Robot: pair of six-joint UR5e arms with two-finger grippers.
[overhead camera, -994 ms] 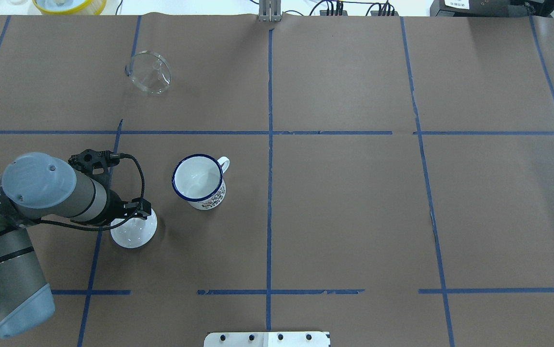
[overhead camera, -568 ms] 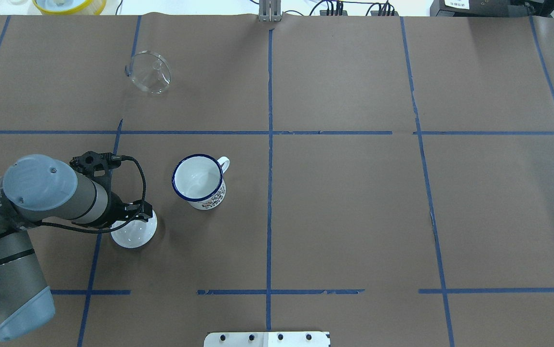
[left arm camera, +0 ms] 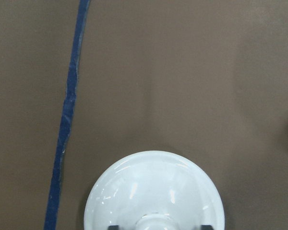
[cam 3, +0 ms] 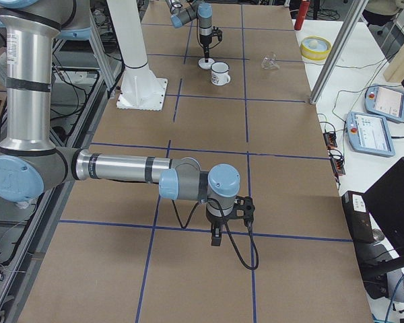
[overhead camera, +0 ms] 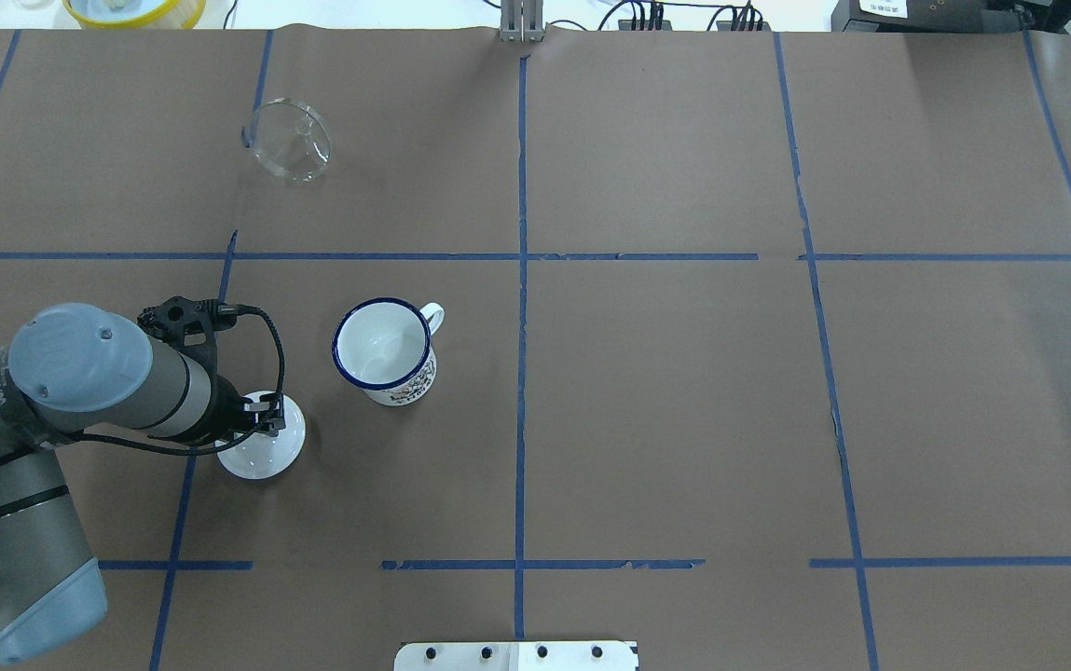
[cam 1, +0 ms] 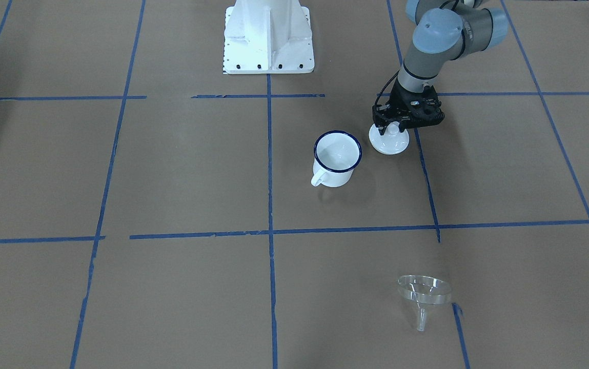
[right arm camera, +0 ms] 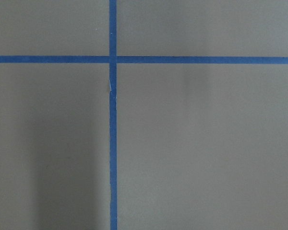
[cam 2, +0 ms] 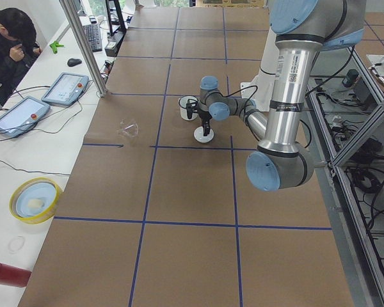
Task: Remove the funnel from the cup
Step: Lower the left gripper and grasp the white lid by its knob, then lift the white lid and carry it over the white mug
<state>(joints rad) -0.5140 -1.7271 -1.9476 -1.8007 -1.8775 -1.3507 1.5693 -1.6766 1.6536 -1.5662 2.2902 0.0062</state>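
Observation:
The clear funnel [overhead camera: 290, 140] lies on its side on the brown paper, far from the cup; it also shows in the front view [cam 1: 424, 292]. The white cup [overhead camera: 384, 349] with a dark blue rim stands upright and empty [cam 1: 337, 159]. My left gripper [overhead camera: 260, 421] is over a white domed lid [overhead camera: 262, 452] beside the cup. In the left wrist view its fingertips [left arm camera: 114, 227] stand apart on either side of the lid's knob, so it is open. My right gripper [cam 3: 216, 235] shows only in the right side view, over bare paper; I cannot tell its state.
The white lid [cam 1: 389, 143] sits just left of the cup in the overhead view. A white robot base plate [cam 1: 267, 36] is behind. A yellow bowl [overhead camera: 134, 9] sits off the paper at the far left edge. Blue tape lines grid the paper.
My left gripper has shifted slightly over the white lid. The lid, the cup and the funnel have not moved.

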